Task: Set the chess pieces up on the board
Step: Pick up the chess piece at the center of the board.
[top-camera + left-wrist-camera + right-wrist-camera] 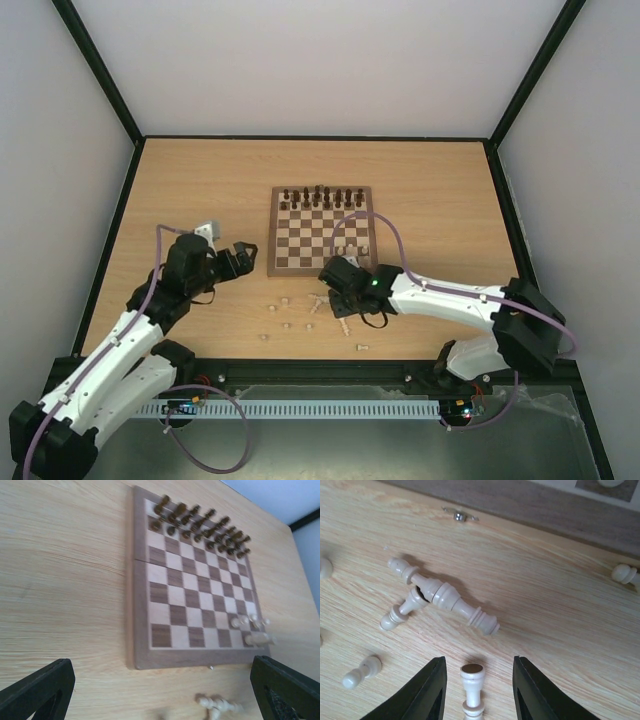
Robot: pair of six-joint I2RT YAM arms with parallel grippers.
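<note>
Between the spread fingers of the right gripper [479, 661], touching neither, a tall pale piece [472, 687] lies on its side. Just ahead of the tips, another tall pale piece [445, 597] lies with a pawn [400, 612] leaning against it. Beyond them is the chessboard [545, 510] with its small metal clasp [459, 515]. The left gripper [160, 690] is spread wide and holds nothing, with the board well ahead of it. These pale chess pieces [300, 310] look like light, rigid turned wood, smooth and round, so they would likely roll or slip out of a pinch. The narrow waist above the base seems the safest hold. No brand, label or writing can be read.
</note>
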